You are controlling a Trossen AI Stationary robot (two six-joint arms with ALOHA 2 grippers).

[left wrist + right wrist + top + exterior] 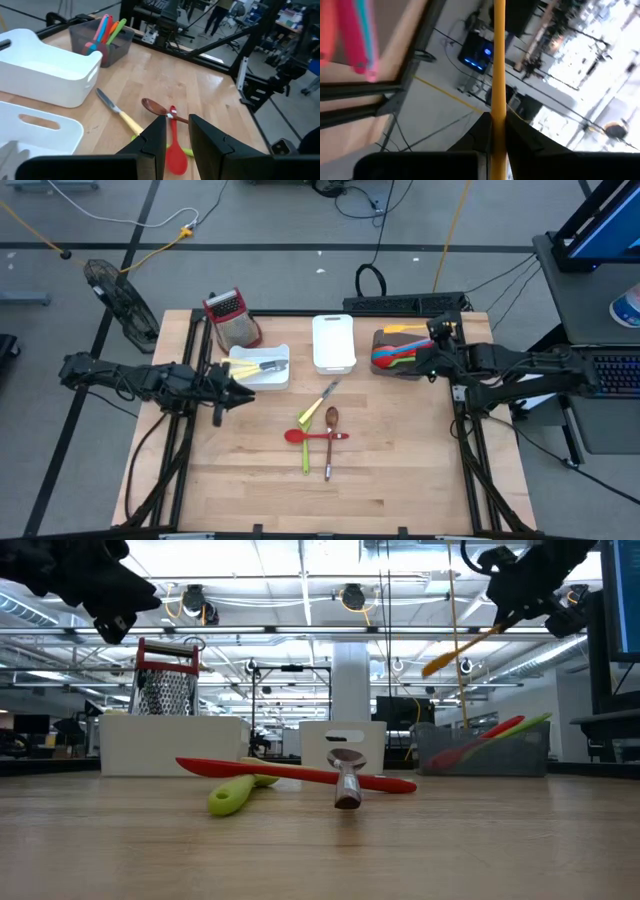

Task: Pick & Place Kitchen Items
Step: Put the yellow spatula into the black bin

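Note:
My right gripper (pixel 438 340) hangs over the brown tray (pixel 384 369) at the table's far right, shut on an orange utensil (pixel 405 329). Red, blue and green utensils (pixel 392 358) lie in that tray. On the table's middle lie a yellow-handled knife (pixel 320 404), a red spoon (pixel 312 436), a green stick (pixel 306 450) and a brown spoon (pixel 330 430), crossing one another. My left gripper (pixel 177 145) hovers at the table's left, narrowly open, with nothing between its fingers. My right gripper pinches the orange utensil's slim handle (pixel 498 107) between its two fingers. The utensil sticks out past the fingertips and slants down toward its broader end (pixel 436 665). It is lifted clear, above the brown tray.
A red-topped metal grater (pixel 229 316) stands at the far left. A white tray (pixel 262 370) with a yellow-handled tool sits next to my left gripper, and another white tray (pixel 333 342) at far centre. Bare wood fills the table's near quarter.

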